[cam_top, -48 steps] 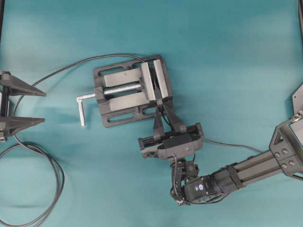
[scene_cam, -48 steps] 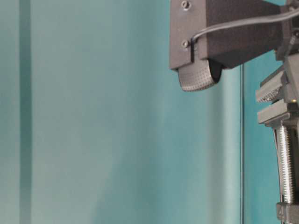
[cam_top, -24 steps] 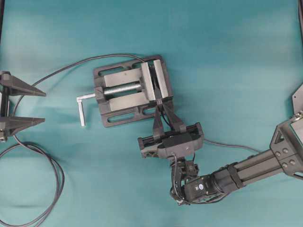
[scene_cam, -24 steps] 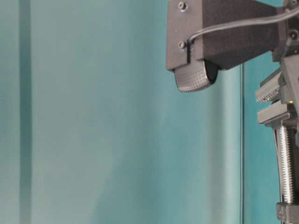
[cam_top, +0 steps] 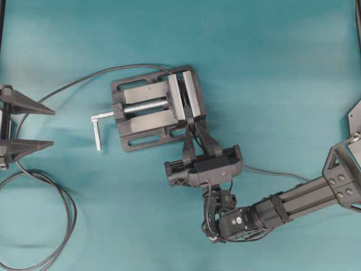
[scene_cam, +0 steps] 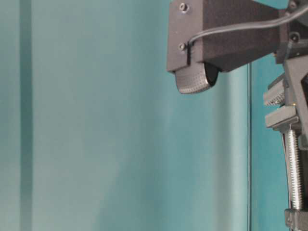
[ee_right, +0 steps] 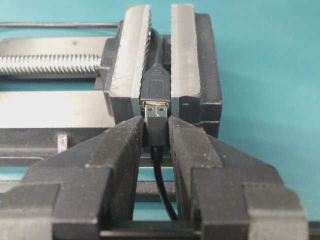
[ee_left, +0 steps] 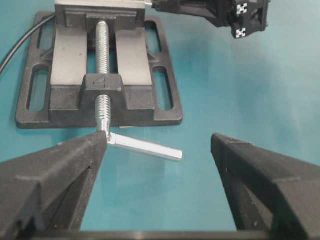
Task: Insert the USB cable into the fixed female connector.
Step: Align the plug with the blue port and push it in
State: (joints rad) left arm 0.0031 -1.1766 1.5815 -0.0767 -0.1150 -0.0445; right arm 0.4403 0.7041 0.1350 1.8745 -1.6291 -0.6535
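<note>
The cast-metal vise (cam_top: 157, 107), centre-left of the overhead view, clamps the connector (ee_right: 155, 86) between serrated jaws. The right gripper (ee_right: 156, 131) is clamped on the rectangular plug of the USB cable (ee_right: 156, 130); its silver tip meets the connector mouth, insertion depth unclear. The gripper body sits slightly further left in the table-level view than a second ago. The left gripper (ee_left: 160, 150), lower frame, stands wide apart.

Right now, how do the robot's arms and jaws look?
Both grippers are matte black. The left gripper has long wedge-shaped fingers. The right gripper has blocky, grainy fingers; the right arm is a black beam with bolted brackets and a thin black cable looped at its wrist.
</note>
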